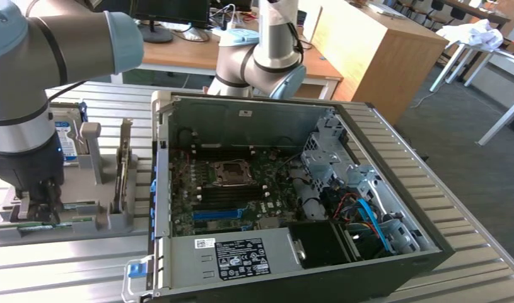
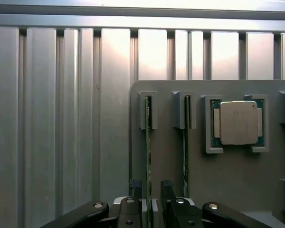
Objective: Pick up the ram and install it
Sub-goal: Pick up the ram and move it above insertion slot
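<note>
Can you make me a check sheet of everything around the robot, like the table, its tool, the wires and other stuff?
Surface: ribbed metal table, with a grey holder and an open computer case on it.
Job's things: ram stick standing on edge in the holder; a second stick beside it.
Clutter: processor chip, hard drive and expansion card, all in the holder.
Grippers: tool open, one finger on each side of the ram stick, not squeezing it.
Cables: blue cables inside the case.
Surroundings: wooden desk, grey floor.
</note>
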### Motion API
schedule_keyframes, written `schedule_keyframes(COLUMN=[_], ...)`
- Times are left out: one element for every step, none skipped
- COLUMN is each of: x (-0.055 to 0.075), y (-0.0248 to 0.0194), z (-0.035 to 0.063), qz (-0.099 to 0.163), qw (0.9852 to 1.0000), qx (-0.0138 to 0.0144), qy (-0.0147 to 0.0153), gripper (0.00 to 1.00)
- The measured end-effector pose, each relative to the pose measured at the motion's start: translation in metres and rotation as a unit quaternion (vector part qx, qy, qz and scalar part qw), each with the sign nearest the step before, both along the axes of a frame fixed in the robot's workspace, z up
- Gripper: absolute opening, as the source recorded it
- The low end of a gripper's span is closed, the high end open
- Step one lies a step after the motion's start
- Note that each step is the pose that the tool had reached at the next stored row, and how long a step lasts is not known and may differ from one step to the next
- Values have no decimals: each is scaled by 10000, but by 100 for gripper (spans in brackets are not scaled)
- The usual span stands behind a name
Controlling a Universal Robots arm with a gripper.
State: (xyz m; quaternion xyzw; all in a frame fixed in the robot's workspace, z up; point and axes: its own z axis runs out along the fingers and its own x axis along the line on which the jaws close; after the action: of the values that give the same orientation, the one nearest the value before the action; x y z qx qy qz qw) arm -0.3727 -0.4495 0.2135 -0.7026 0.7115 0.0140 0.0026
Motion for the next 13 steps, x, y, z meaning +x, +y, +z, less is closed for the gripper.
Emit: schedule_keyframes(x=[0,0,0,0,0,0,0,0,0,0,0,0,0], y=[0,0,0,0,0,0,0,0,0,0,0,0,0], z=[-7,-14,-22,-30,-37,-43,-50,-57,-63,-70,-77,-83,-90], qz=[0,0,0,0,0,0,0,0,0,0,0,0,0], qw=[10000,10000,10000,10000,10000,10000,10000,10000,10000,10000,10000,10000,10000], qx=[0,0,0,0,0,0,0,0,0,0,0,0,0], qy=[0,0,0,0,0,0,0,0,0,0,0,1,0], gripper=[30,30,30,30,30,30,30,30,30,30,30,30,30])
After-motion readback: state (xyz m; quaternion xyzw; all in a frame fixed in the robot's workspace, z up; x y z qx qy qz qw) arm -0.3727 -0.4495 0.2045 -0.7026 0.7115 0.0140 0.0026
